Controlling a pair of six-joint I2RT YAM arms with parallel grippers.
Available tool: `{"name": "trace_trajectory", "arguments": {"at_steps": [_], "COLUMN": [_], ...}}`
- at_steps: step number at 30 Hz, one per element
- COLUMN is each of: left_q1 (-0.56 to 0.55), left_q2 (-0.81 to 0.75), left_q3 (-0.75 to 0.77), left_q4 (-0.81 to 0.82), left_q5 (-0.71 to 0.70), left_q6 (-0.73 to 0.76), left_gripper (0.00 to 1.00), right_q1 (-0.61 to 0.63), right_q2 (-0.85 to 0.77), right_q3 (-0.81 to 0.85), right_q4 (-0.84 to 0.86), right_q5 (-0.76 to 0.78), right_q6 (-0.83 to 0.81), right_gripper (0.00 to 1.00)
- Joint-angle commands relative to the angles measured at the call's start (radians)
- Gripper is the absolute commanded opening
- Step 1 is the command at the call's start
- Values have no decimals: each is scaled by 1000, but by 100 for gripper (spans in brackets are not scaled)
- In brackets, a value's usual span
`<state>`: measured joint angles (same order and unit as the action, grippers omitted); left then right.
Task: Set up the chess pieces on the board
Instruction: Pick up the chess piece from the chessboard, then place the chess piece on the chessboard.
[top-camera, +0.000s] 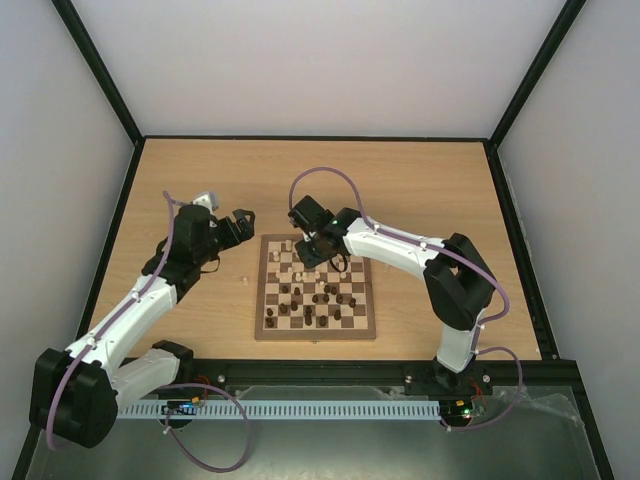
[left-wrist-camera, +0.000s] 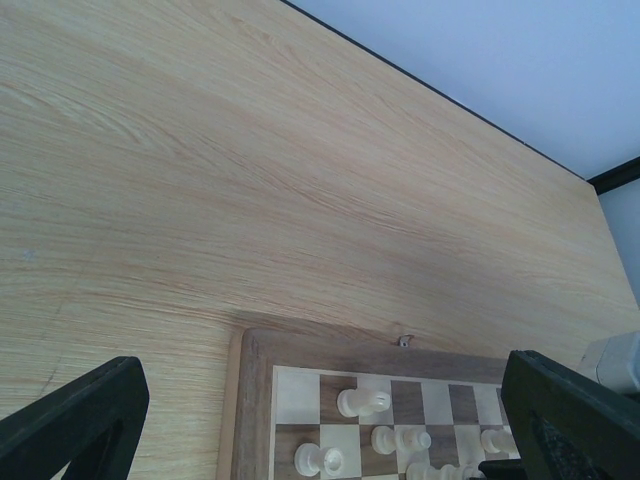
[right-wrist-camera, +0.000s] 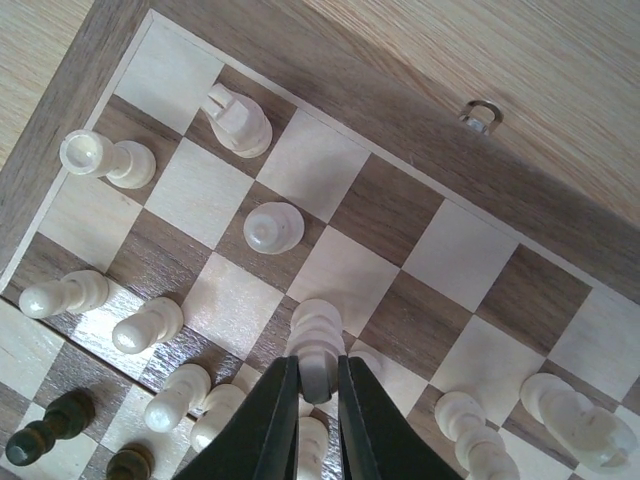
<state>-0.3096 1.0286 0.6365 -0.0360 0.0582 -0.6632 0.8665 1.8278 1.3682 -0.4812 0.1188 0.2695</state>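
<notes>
From above, the board (top-camera: 316, 335) lies on the desk (top-camera: 420, 190) toward its near edge — right jaws over the board's far rows, left jaws off its far-left corner. Left wrist: jaws wide apart. Right wrist: jaws clamped on a cream piece (right-wrist-camera: 316, 338) — other chess pieces (right-wrist-camera: 273, 227) around it.

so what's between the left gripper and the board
Only bare table lies between the left gripper and the far left corner of the board. The top external view shows it; the left wrist view agrees.
</notes>
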Motion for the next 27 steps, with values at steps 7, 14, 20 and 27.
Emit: {"name": "trace_trajectory", "arguments": {"at_steps": [7,14,20,27], "left_q1": [-2,-2,-2,-2], "left_q2": [-22,-31,-32,-32], "left_q3": [-15,-16,-17,-17], "left_q4": [12,11,12,12], "left_q5": [0,0,2,3], "left_q6": [-6,-3,-4,-3], "left_gripper": [99,99,100,99], "right_q1": [7,7,5,-6], "right_q2": [8,36,60,83], "right_q3": [36,90,103,100], "right_q4": [-36,-38,-30,-13], "right_q5": [77,144,153,137], "right_q6": [-1,0,-1,0], "right_gripper": [6,4,4,3]}}
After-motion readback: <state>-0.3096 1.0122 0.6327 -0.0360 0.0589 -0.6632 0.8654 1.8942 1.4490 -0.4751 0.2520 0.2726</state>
